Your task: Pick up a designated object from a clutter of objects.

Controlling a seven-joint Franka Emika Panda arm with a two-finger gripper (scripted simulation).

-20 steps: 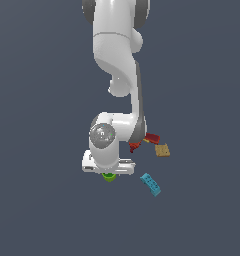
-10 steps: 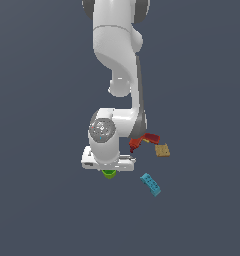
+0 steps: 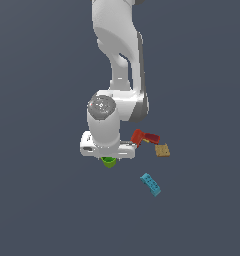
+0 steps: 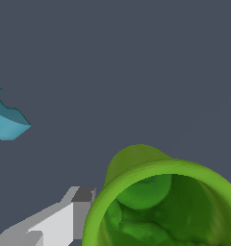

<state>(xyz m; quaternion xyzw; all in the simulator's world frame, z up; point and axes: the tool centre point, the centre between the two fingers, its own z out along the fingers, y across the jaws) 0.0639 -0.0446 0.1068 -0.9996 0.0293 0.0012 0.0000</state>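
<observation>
White two-finger pincer low over grey floor; jaws shut on green cup. One grey-tipped white finger just beside outer wall of small bright green hollow cylindrical cup, directly below hand. Light blue studded block near; red drill-shaped toy and tan square cracker-like piece beyond, toward exterior view's right.

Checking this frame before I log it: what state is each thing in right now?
green cup: upright, opening facing the wrist camera, directly under the gripper.
gripper: one finger beside the cup wall; the jaws are shut on the cup.
red drill-shaped toy: lying flat.
tan cracker: flat.
blue studded block: flat, apart.
</observation>
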